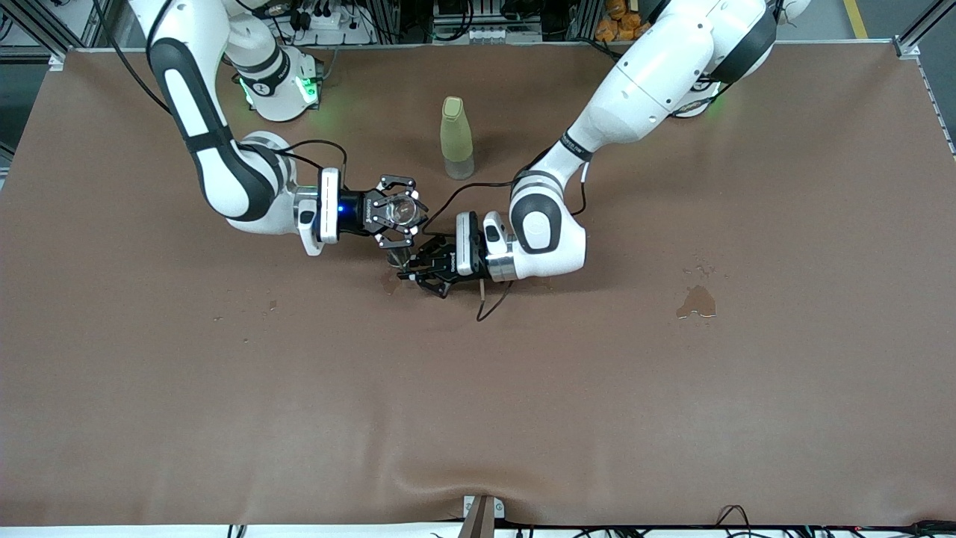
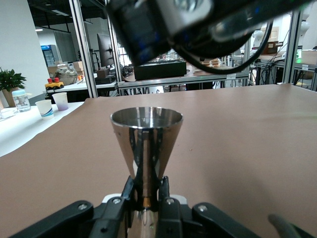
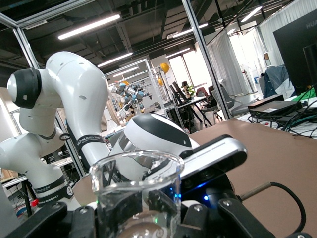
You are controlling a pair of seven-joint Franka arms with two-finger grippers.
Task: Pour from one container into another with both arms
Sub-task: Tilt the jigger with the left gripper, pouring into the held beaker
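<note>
Right gripper point(image 1: 399, 211) is pinched on the tumbler point(image 1: 402, 212), holding it upright in the air over the middle of the table point(image 1: 224, 388), rim up; in the right wrist view the tumbler point(image 3: 136, 193) sits between the black fingers point(image 3: 218, 213) with its rim level. Left gripper point(image 1: 418, 269) is clamped on the thin stem of the stemmed glass point(image 1: 398, 259), just beside and below the tumbler as the front view shows it. In the left wrist view the cone bowl point(image 2: 146, 141) stands upright above the fingers point(image 2: 166, 203), its long axis vertical and its mouth open upward, with the right gripper's dark body overhead.

What the pour turns on: the tumbler's rim must come above the cone's mouth. From the front, the tumbler lies slightly toward the right arm's end and farther from the camera than the glass, so they look near but not yet stacked. My judgement is that tipping toward the left gripper suits. The mouth is narrow, so a spill is a risk.

A yellow-green bottle point(image 1: 456, 138) stands apart, farther from the camera. A dark stain point(image 1: 697, 301) lies toward the left arm's end.
</note>
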